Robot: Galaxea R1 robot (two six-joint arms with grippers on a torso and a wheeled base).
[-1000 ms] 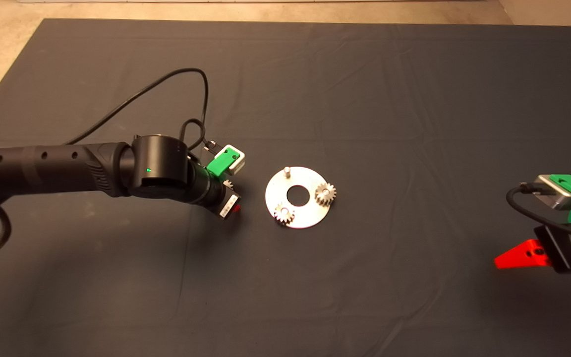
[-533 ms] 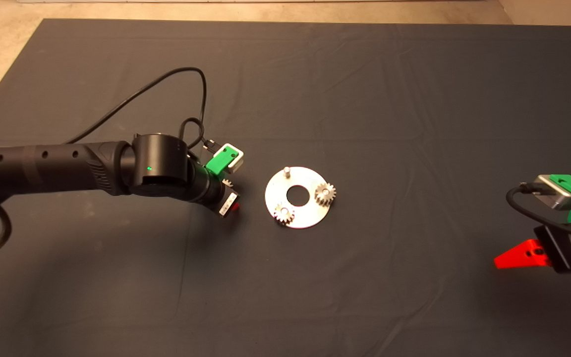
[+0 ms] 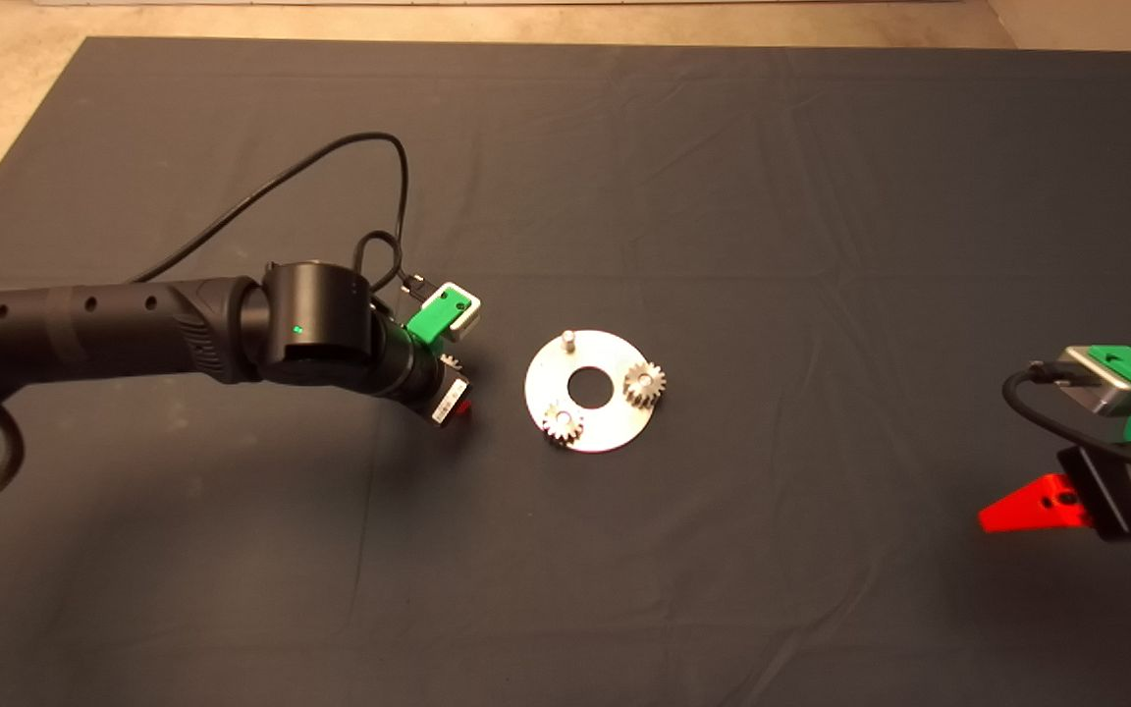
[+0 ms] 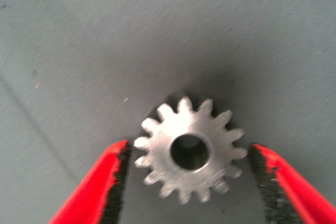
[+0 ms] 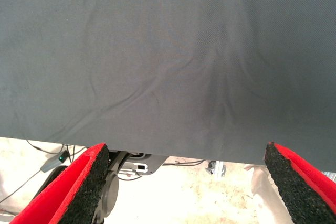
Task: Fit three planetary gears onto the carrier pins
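The round shiny disc [image 3: 615, 424] lies mid-mat with its carrier pins upright. Two planetary gears [image 3: 644, 381] [image 3: 562, 422] sit on pins, and the far-left pin [image 3: 568, 340] stands bare. A third gear [image 4: 220, 167] lies flat on the mat left of the disc, and in the head view only a sliver of it [image 3: 451, 363] shows beside the wrist. My left gripper [image 4: 189, 148] is open, pointing down over this gear, with one pad on each side and a narrow gap to the teeth. My right gripper [image 5: 184, 150] waits open at the mat's lower right.
The dark mat [image 3: 723, 196] is wrinkled, with bare floor beyond its far edge. The left arm's black cable [image 3: 330, 162] loops above the wrist. The right wrist view shows the mat's edge with cables and floor [image 5: 173, 192] beyond.
The left wrist has shifted slightly left over the loose gear. The disc, its two gears and the right arm have not moved.
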